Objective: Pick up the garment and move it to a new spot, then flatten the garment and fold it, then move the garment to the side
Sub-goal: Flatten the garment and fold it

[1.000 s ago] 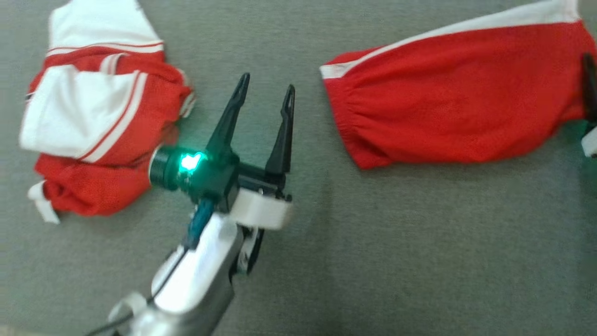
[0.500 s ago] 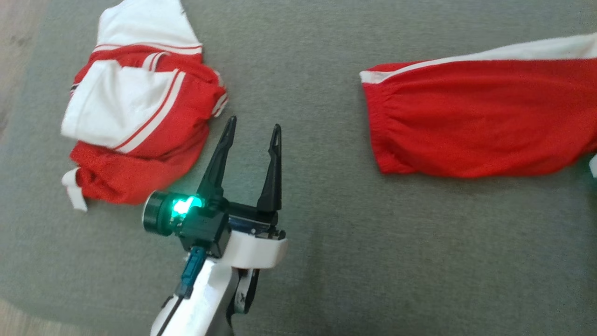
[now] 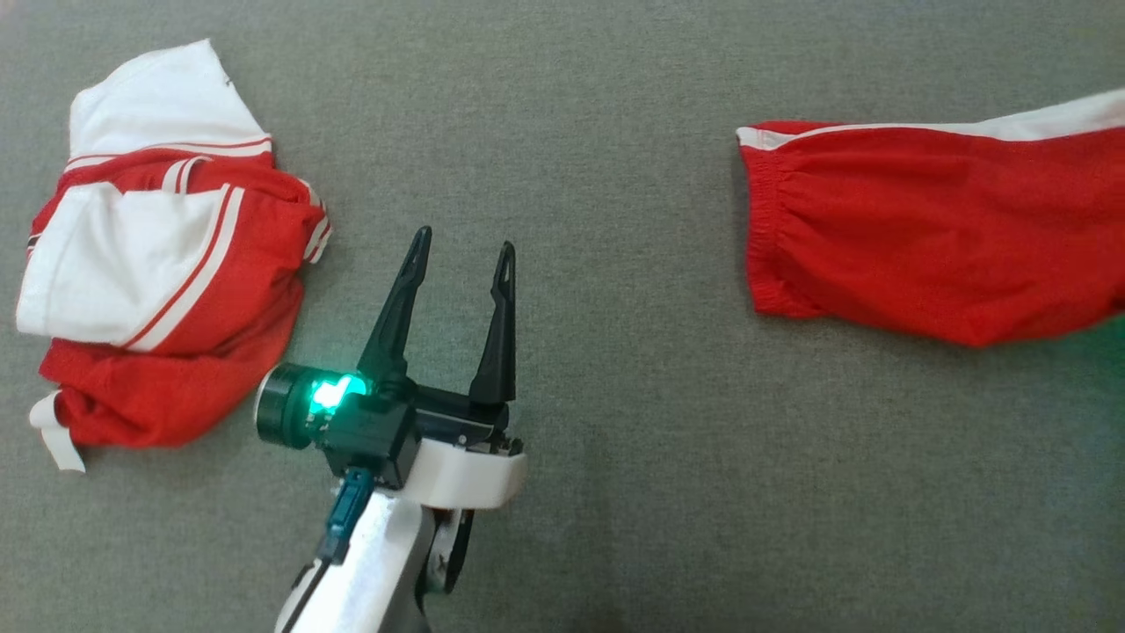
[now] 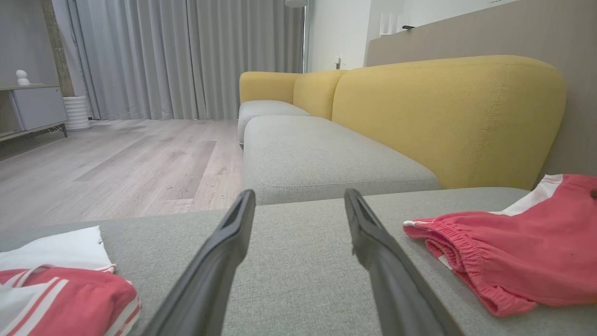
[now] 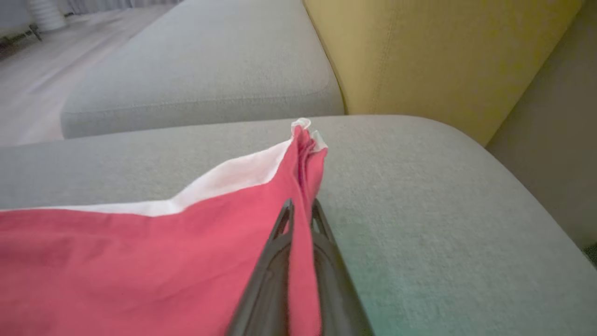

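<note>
Head view: the left gripper (image 3: pixel 464 239) hovers over the grey cushion (image 3: pixel 615 492), fingers spread and empty; a crumpled red-and-white bundle (image 3: pixel 167 272) lies to its left; the red garment (image 3: pixel 932 229) lies well apart at right; left wrist view: the garment rests on the cushion before a yellow backrest (image 4: pixel 447 116); right wrist view: the right gripper (image 5: pixel 302 205) pinches the red garment's edge, the fabric ridged between its fingers.

Red garment (image 3: pixel 932 229) runs off the head view's right edge, its pinched fold hides the inner faces of the right gripper (image 5: pixel 301 206), and the folded red-and-white garment (image 4: pixel 60 289) is cropped near left in the left wrist view.
</note>
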Available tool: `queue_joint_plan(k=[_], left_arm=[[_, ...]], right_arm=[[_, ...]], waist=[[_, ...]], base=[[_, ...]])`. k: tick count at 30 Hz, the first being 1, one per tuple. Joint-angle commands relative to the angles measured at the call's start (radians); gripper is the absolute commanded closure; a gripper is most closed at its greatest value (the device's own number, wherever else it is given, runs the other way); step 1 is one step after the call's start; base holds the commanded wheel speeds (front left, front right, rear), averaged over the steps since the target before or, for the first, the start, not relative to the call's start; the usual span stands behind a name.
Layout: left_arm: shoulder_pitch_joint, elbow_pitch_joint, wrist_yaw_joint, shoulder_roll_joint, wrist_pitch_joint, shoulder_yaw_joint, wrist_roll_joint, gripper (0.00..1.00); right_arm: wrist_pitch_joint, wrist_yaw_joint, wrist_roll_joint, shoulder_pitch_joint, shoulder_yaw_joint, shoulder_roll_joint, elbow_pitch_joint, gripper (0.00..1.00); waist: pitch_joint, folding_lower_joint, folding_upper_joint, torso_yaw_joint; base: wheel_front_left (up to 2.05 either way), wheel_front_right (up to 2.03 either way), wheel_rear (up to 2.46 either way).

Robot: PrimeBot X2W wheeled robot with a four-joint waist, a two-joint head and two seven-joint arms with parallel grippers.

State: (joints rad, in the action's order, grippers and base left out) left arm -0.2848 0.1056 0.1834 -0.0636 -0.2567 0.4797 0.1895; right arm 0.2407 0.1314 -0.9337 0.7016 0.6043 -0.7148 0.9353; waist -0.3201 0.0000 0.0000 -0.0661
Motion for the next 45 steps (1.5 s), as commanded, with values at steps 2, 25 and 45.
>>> queue_joint_plan(k=[2,25,45], left_arm=[[0.002,-0.021,-0.01,0.003,-0.005,-0.043,-0.008,0.0],[0.105,-0.004,-0.009,0.013,-0.005,-0.052,0.003,0.0],[0.339,-0.058,0.007,0.003,-0.005,-0.214,-0.065,0.0]], right_arm=[[0.019,-0.001,-0.008,-0.011,-0.011,-0.022,-0.086,1.0],[0.016,-0.001,0.071,-0.255,-0.012,0.377,-0.443,0.0],[0.021,-0.001,0.675,-0.715,-0.579,0.544,-0.784,0.0]], waist=[[0.016,0.0,0.0,0.003],[0.139,0.0,0.0,-0.079],[0.325,0.0,0.0,0.024]], base=[[0.0,0.0,0.0],[0.0,0.0,0.0],[0.0,0.0,0.0]])
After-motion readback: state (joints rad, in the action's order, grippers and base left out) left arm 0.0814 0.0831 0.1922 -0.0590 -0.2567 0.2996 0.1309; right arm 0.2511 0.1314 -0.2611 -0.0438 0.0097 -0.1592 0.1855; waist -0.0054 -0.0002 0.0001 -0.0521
